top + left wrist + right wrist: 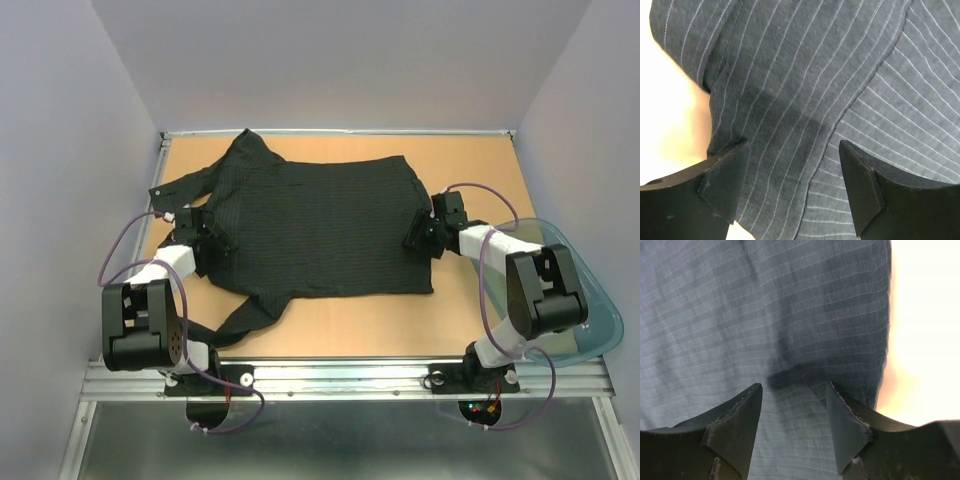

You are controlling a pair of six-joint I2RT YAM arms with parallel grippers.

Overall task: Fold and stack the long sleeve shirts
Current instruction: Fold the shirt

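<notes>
One long sleeve shirt (320,225), black with fine pale pinstripes, lies spread flat across the wooden table (470,170). One sleeve (180,188) reaches toward the far left. The other sleeve (235,322) trails toward the near edge. My left gripper (205,240) hovers low over the shirt's left side, jaws open. In the left wrist view my left gripper (792,150) straddles a curved seam (840,125) with nothing clamped. My right gripper (420,232) sits at the shirt's right edge. In the right wrist view my right gripper (794,387) stands open over the cloth (740,315), a small raised wrinkle (790,376) just past its tips.
A clear bluish plastic tub (595,300) sits off the table's right side behind the right arm. A metal rail (340,378) runs along the near edge. Purple walls close in the left, right and back. Bare wood (360,320) shows in front of the shirt.
</notes>
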